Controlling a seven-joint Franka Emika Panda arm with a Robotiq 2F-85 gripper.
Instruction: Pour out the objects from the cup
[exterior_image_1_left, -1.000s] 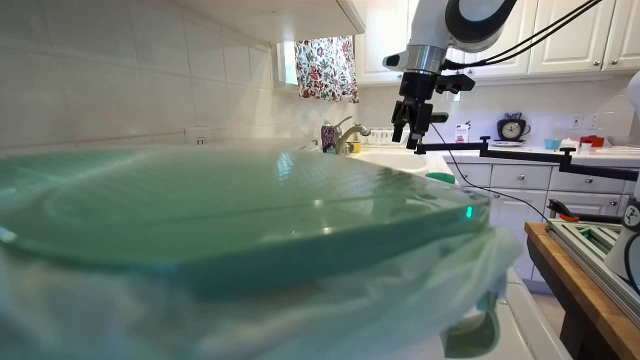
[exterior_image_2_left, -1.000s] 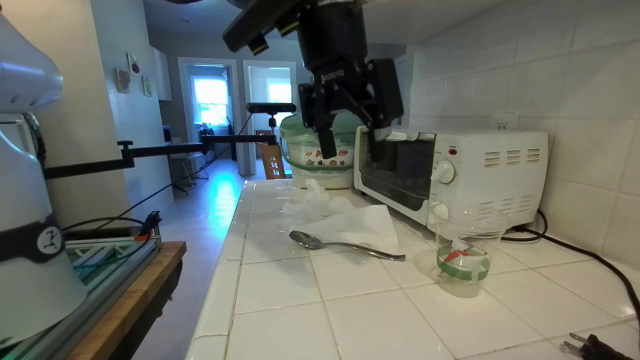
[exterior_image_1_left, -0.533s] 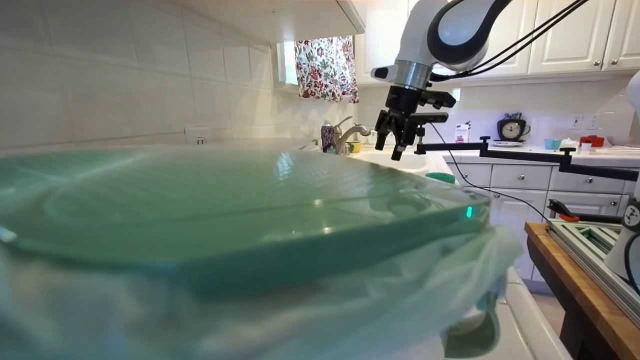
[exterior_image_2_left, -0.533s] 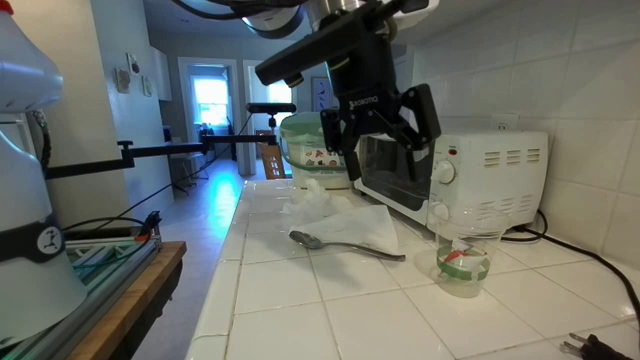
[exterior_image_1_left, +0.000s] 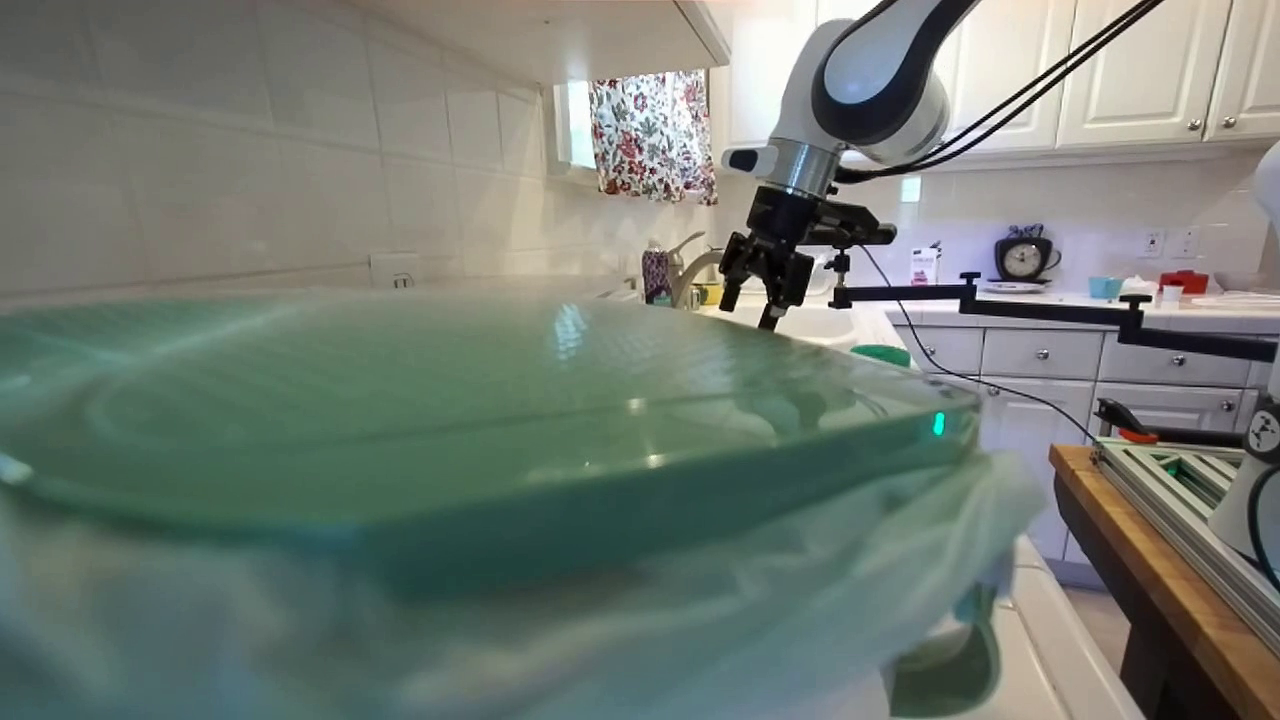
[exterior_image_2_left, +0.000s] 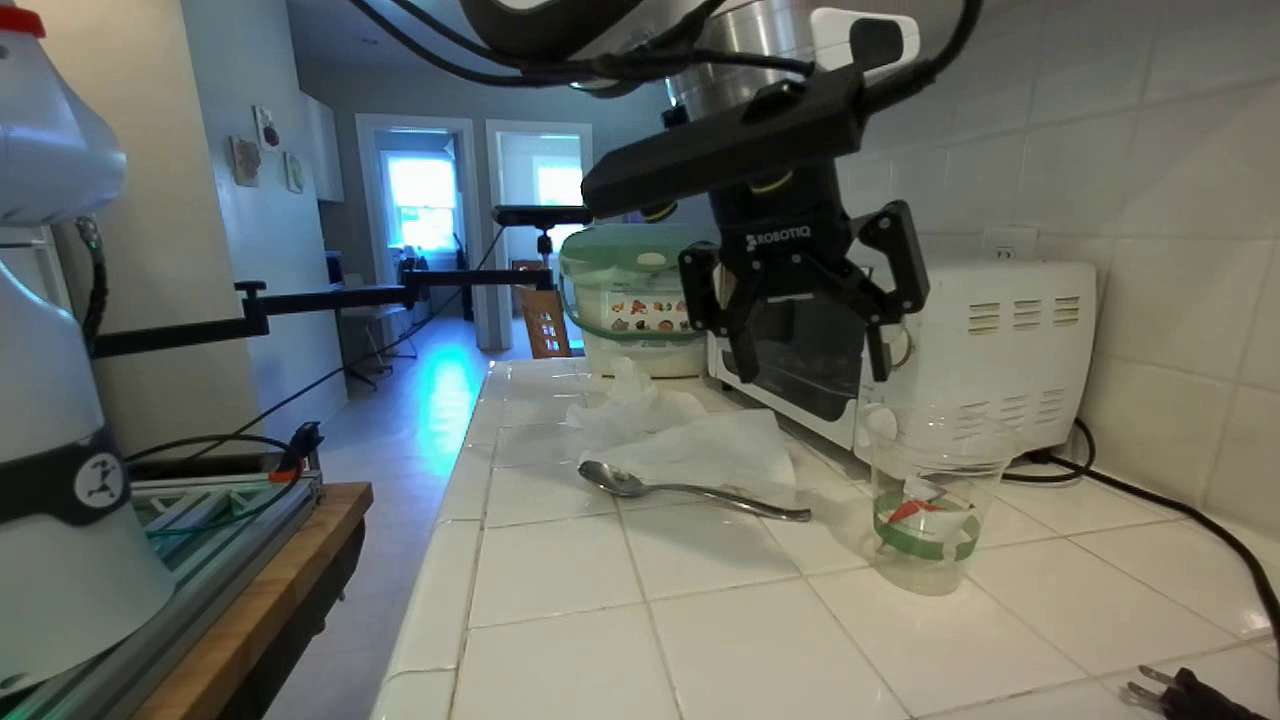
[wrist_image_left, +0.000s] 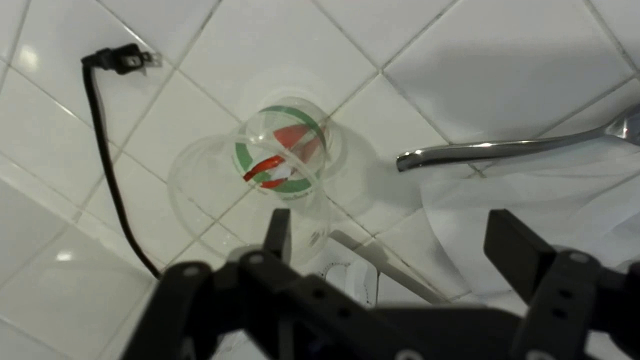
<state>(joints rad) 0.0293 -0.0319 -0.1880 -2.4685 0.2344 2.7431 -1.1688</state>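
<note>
The cup (exterior_image_2_left: 925, 565) is a clear, see-through plastic cup with a green band. It stands upright on the white tiled counter, beside the toaster oven. Red and white pieces (exterior_image_2_left: 915, 512) lie in its bottom. In the wrist view the cup (wrist_image_left: 245, 150) shows from above, left of centre, with the red pieces (wrist_image_left: 291, 135) inside. My gripper (exterior_image_2_left: 812, 370) is open and empty, above the counter, higher than the cup and apart from it. It also shows in an exterior view (exterior_image_1_left: 750, 314), where the cup is hidden, and in the wrist view (wrist_image_left: 390, 220).
A metal spoon (exterior_image_2_left: 690, 490) and white paper (exterior_image_2_left: 735, 450) lie near the cup. A white toaster oven (exterior_image_2_left: 1000, 350) stands against the wall. A black cord with a plug (exterior_image_2_left: 1195, 692) lies at the right. A green-lidded container (exterior_image_1_left: 450, 420) fills the foreground of an exterior view.
My gripper has moved lower and nearer to the cup, sideways toward the toaster oven wall, and it has tilted a little. It stays open. The cup, spoon and paper have not moved.
</note>
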